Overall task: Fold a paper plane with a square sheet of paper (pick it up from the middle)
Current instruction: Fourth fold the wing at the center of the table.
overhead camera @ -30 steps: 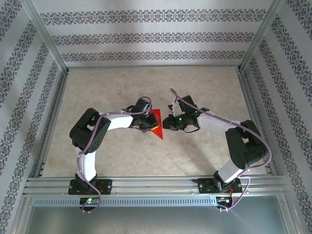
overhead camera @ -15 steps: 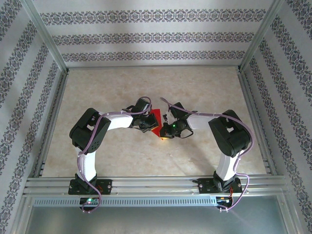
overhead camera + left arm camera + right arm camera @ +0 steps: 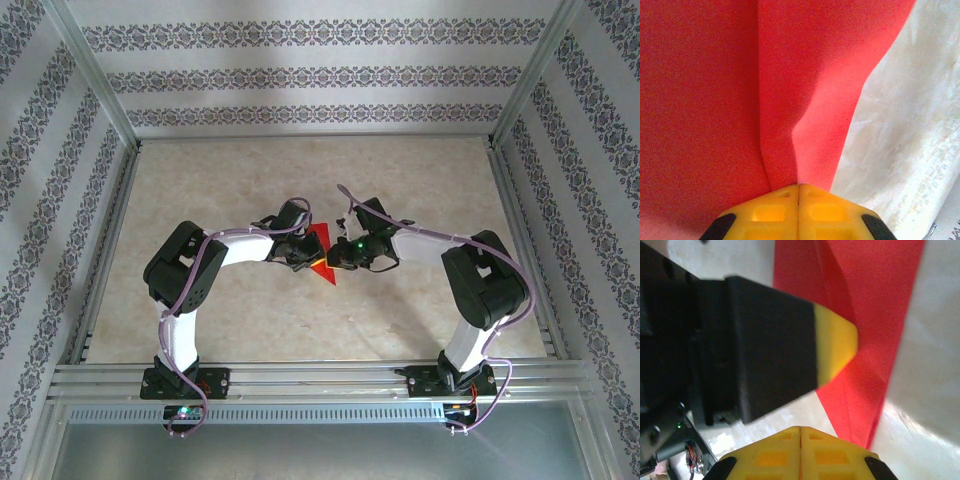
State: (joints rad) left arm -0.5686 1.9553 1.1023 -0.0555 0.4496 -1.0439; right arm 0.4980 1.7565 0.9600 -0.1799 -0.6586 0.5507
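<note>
The square sheet of paper (image 3: 320, 243) is bright red and creased into a pointed triangle, held just above the beige table (image 3: 300, 170) at its middle. My left gripper (image 3: 303, 255) is shut on it: in the left wrist view the yellow jaws (image 3: 799, 187) meet on a fold of the red paper (image 3: 715, 90). My right gripper (image 3: 334, 263) sits close against the paper's lower right edge. Its jaws (image 3: 800, 429) are shut with nothing between them. The paper (image 3: 875, 315) ends in a point just to their right, and the left gripper's finger (image 3: 835, 347) hangs above them.
Aluminium frame posts (image 3: 95, 75) and patterned walls (image 3: 300, 75) enclose the table on three sides. A metal rail (image 3: 320, 375) runs across the near edge by both arm bases. Bare tabletop lies behind and beside the arms.
The right arm shifted its gripper a little left and down beside the paper's lower right edge. The left arm and the paper stayed put.
</note>
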